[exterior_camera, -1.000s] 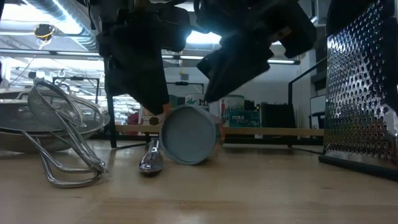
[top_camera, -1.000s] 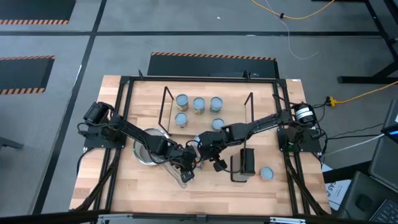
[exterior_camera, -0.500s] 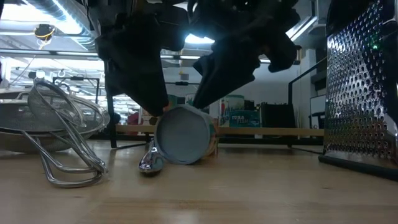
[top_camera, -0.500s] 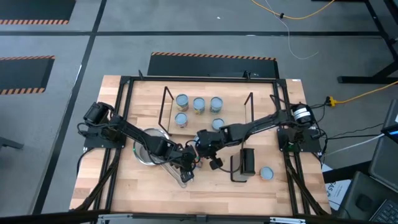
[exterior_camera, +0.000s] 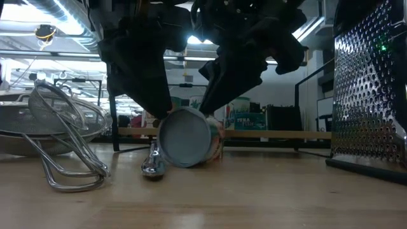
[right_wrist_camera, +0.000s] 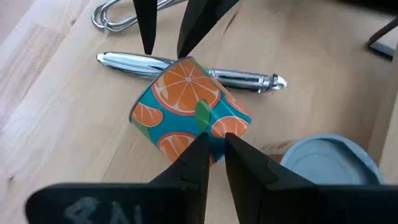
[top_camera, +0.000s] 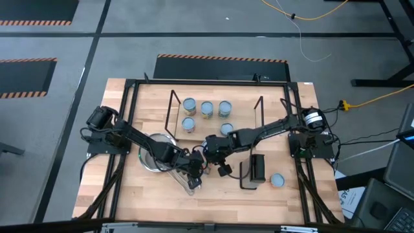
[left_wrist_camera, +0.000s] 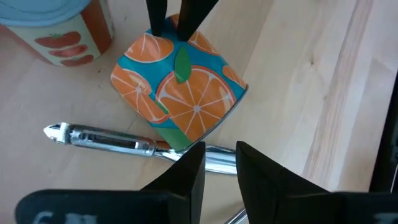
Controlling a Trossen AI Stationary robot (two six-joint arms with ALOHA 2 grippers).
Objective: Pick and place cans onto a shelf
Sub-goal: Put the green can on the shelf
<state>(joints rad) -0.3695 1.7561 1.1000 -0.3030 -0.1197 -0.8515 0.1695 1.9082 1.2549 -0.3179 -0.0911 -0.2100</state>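
**Desk:** What does the overhead picture show?

**Photographer:** Five cans [top_camera: 207,108] stand on the shelf [top_camera: 242,120] at the far middle of the table [top_camera: 129,200]. A lone can [top_camera: 277,180] sits near the right edge, beside a grater [top_camera: 257,167]. The left gripper [top_camera: 196,166] and the right gripper [top_camera: 212,150] meet nose to nose in front of the shelf, just beside a strainer [top_camera: 154,154].

**Desk:** And at table level?

**Photographer:** A tipped can [exterior_camera: 184,137] shows its pale top to the lens, both grippers dark above it and a peeler [exterior_camera: 154,162] touching its left side.

**Desk:** The left wrist?

**Photographer:** Its jaws stand a narrow gap apart over the peeler's handle, nothing between them. Ahead lies the tipped, orange-printed can [left_wrist_camera: 180,93], with an upright can just beyond.

**Desk:** The right wrist?

**Photographer:** Its tips sit at the tipped can's near edge with only a slit between them. Whether they pinch the can, I cannot tell.
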